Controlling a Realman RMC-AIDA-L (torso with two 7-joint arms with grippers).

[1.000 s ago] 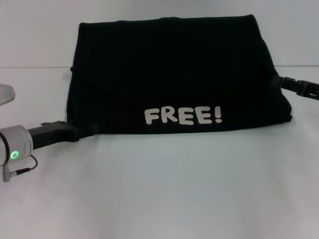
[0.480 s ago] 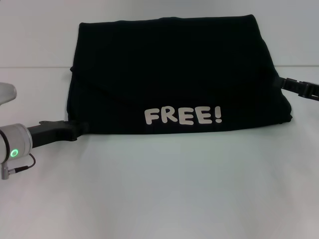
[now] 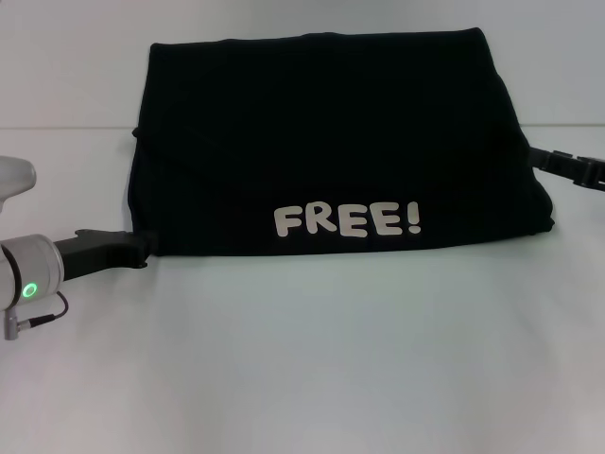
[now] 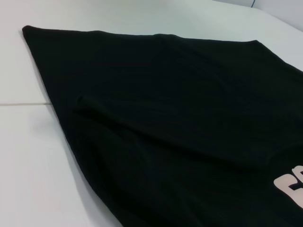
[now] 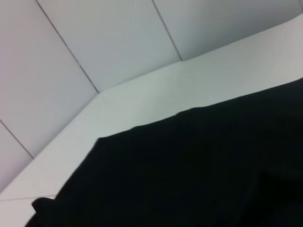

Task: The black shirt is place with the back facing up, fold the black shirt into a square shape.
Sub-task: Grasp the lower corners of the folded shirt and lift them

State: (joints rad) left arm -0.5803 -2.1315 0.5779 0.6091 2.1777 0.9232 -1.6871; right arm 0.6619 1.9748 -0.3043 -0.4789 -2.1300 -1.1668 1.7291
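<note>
The place looked like a robot test room or lab rather than a home. A wide, plain white matte worktop (image 3: 312,359) filled the head view and carried only one folded garment. Across the top of that frame, the worktop ran on beyond a thin seam. The right wrist view showed a wall of large smooth panels (image 5: 109,42) divided by thin dark seams, meeting the worktop's far edge.
</note>
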